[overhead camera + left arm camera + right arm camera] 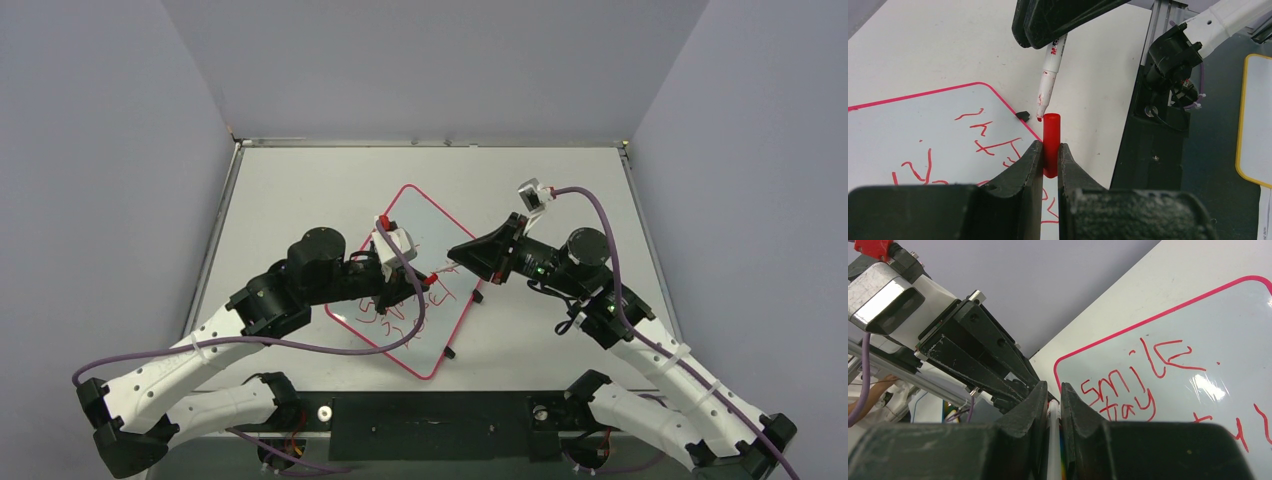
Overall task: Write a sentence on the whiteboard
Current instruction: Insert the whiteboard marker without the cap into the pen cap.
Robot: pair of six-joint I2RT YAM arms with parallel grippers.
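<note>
Clamps a red cap in the left claw over the whiteboard's edge; pinches a marker in the right claw, tip beside the cap.

Arms reach inward; left end effector grips a red cap, right end effector a marker.

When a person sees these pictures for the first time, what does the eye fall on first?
First, the meeting in the middle: the left tool grips a red cap upright, and the right tool holds a marker with its stained tip just beside the cap's open end. Under them the whiteboard lies askew mid-table, with red writing that starts "Smile".
</note>
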